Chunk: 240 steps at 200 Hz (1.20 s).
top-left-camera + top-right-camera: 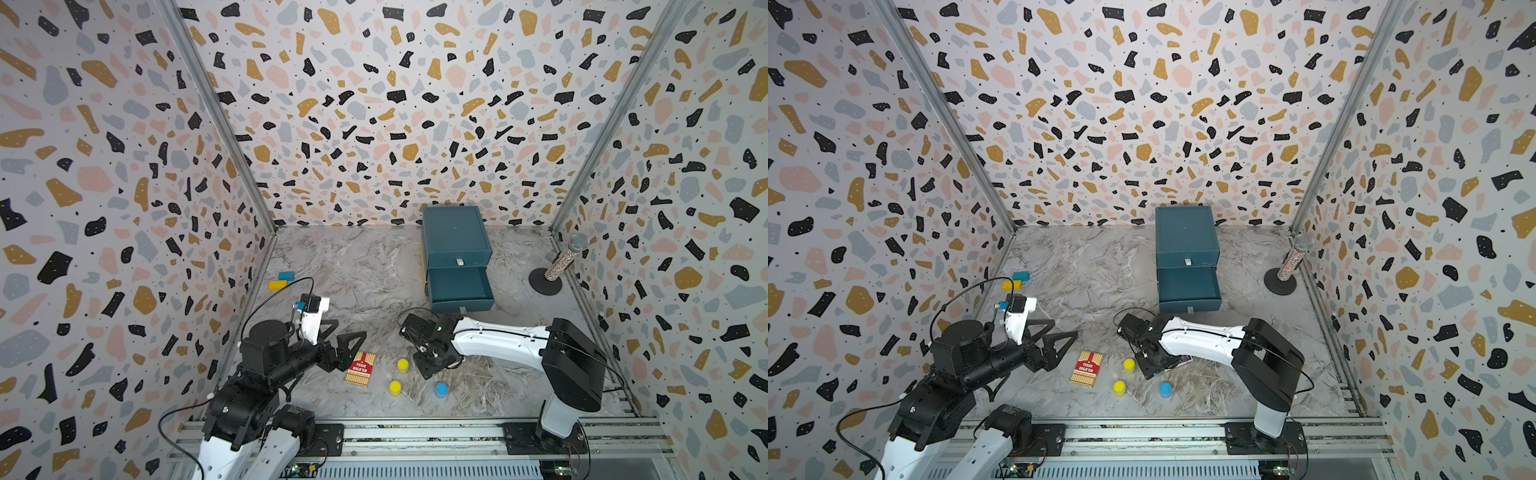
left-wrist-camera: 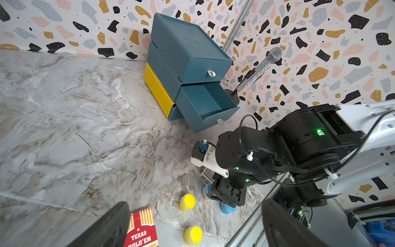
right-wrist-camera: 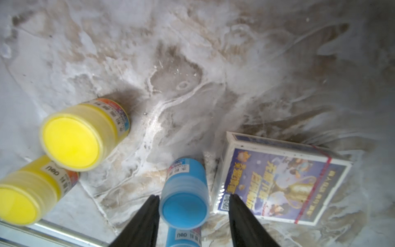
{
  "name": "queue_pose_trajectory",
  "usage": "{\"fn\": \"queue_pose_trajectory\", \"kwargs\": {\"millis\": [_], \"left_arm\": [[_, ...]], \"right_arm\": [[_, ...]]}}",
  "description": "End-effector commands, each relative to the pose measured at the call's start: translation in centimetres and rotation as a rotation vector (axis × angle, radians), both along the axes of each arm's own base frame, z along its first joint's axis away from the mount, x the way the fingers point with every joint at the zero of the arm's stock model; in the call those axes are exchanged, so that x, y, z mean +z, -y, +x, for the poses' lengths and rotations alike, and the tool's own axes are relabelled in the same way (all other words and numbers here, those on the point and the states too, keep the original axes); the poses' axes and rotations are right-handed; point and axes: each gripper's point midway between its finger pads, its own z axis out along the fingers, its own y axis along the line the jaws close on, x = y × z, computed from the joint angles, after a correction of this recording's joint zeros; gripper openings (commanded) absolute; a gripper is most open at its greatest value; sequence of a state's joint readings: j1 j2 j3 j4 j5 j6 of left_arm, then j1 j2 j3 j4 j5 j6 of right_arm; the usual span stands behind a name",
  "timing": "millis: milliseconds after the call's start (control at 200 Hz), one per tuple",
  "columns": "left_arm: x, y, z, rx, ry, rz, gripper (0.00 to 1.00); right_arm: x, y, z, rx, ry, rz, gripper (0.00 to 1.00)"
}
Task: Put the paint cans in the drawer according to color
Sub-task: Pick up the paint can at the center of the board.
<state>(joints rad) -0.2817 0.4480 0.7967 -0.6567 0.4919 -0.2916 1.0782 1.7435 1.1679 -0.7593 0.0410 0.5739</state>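
Observation:
The teal drawer (image 1: pixel 455 245) (image 1: pixel 1187 241) (image 2: pixel 188 53) stands at the back with its middle drawer (image 1: pixel 459 289) pulled out and empty. Two yellow paint cans (image 1: pixel 402 364) (image 1: pixel 395 387) (image 3: pixel 72 141) and a light blue one (image 1: pixel 441 389) (image 1: pixel 1165 389) stand near the front. My right gripper (image 3: pixel 193 196) (image 1: pixel 432 361) points down, open around another blue can (image 3: pixel 184 203); one finger touches it and the other stands off. My left gripper (image 2: pixel 195 202) (image 1: pixel 351 328) hovers open and empty beside the red card box (image 1: pixel 360 368).
A blue card box (image 3: pixel 277 184) lies right beside the can between the right jaws. A glittery microphone on a round base (image 1: pixel 567 257) stands at the right wall. Yellow and blue blocks (image 1: pixel 277 285) lie at the left wall.

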Motion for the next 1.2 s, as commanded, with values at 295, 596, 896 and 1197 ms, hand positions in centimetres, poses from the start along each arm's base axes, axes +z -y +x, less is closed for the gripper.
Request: {"fn": "queue_pose_trajectory", "kwargs": {"millis": [295, 596, 896, 1197], "left_arm": [[0.4, 0.1, 0.1, -0.005, 0.024, -0.008, 0.98], [0.5, 0.0, 0.0, -0.003, 0.028, -0.008, 0.98], [0.5, 0.0, 0.0, -0.005, 0.031, -0.011, 0.98], [0.5, 0.0, 0.0, -0.004, 0.028, -0.008, 0.98]], "right_arm": [[0.6, -0.3, 0.1, 0.014, -0.011, -0.005, 0.55], [0.0, -1.2, -0.4, 0.030, -0.053, 0.005, 0.48], [0.1, -0.9, -0.3, 0.017, -0.043, -0.004, 0.41], [7.0, 0.2, 2.2, 0.012, 0.170, 0.053, 0.24]]}}
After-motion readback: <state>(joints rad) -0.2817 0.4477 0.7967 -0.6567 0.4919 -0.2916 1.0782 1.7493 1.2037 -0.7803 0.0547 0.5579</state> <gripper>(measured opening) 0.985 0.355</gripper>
